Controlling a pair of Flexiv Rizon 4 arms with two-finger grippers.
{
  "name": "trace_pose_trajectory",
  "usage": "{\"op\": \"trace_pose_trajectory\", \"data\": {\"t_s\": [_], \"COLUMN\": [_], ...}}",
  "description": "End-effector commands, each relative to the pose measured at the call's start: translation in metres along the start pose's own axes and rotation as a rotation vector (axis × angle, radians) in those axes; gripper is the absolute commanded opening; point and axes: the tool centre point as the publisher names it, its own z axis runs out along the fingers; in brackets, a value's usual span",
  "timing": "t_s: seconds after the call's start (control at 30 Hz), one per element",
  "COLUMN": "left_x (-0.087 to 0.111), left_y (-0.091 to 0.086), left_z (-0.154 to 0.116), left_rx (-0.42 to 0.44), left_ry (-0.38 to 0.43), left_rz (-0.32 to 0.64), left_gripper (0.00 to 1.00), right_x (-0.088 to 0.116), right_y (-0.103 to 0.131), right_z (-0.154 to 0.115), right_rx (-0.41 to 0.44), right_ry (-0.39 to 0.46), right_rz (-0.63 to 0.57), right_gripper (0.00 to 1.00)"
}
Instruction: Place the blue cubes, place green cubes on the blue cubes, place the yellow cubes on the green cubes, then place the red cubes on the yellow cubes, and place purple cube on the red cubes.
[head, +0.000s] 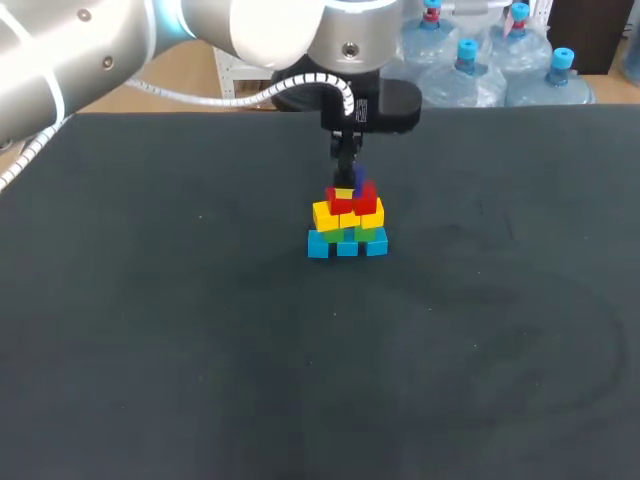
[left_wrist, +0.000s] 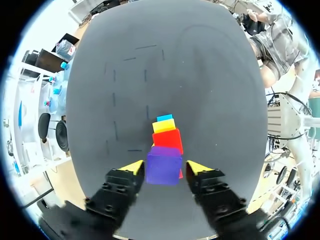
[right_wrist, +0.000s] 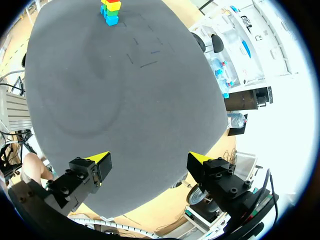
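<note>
The purple cube (left_wrist: 164, 169) sits on the red cubes (head: 352, 200), topping a pyramid of yellow cubes (head: 325, 214), green cubes (head: 368, 233) and blue cubes (head: 318, 245) just above the middle of the head view. It lies between the fingertips of the left gripper (left_wrist: 165, 167), which stand slightly apart from it, with a sliver of red showing at one side. The dark table (head: 150, 330) spreads all round, and the right gripper (right_wrist: 150, 162) hangs over its edge with fingers wide apart, well away from the pyramid (right_wrist: 111, 11).
</note>
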Motion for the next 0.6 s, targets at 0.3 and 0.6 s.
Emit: {"op": "trace_pose_trajectory", "data": {"t_s": [0.3,0.6], "left_x": [0.003,0.006], "left_y": [0.000,-0.005], "left_z": [-0.009,-0.036], "left_rx": [-0.067,-0.166], "left_ry": [-0.041,-0.034], "left_rz": [0.003,0.036], "left_gripper": [1.00,1.00], "right_x": [0.000,0.000], "right_y": [0.000,0.000], "right_z": [0.001,0.001], "right_rx": [0.001,0.001], "right_ry": [0.000,0.000], "right_rz": [0.000,0.000], "right_gripper": [1.00,1.00]}}
